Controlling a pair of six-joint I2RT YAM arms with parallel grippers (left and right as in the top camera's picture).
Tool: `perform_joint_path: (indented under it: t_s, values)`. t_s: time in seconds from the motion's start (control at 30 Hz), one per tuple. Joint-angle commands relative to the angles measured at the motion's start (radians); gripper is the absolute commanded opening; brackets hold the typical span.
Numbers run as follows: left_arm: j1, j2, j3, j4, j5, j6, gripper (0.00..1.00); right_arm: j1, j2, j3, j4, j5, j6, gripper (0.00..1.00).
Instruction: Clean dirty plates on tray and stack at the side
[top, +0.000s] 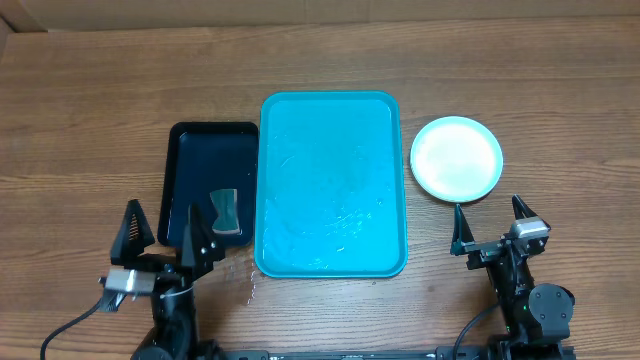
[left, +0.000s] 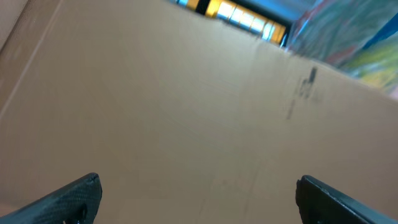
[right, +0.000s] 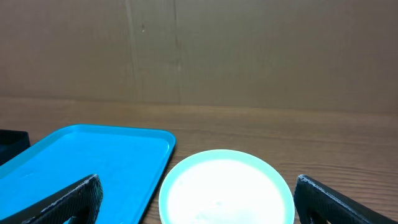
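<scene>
One light blue plate just right of turquoise tray, black tray beside its left edge, left gripper and right gripper spread wide, empty

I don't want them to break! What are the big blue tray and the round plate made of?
The blue tray looks like smooth, glossy plastic: one even turquoise colour, rounded moulded corners, shiny streaks. The round plate is probably plastic too: pale centre, light blue rim, soft sheen, though glazed ceramic can't be ruled out.
</scene>
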Motion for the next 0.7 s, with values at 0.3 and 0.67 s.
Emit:
perform_joint_path:
  t_s: [0.3,0.67]
  values:
    - [-0.001,-0.008,-0.005,-0.515,-0.025,0.248,1.00,0.002,-0.010,-0.011,0.003,-0.006,-0.005,1.00]
    - [-0.002,-0.008,-0.005,-0.611,-0.034,0.383,1.00,0.002,-0.010,-0.011,0.003,-0.006,-0.005,1.00]
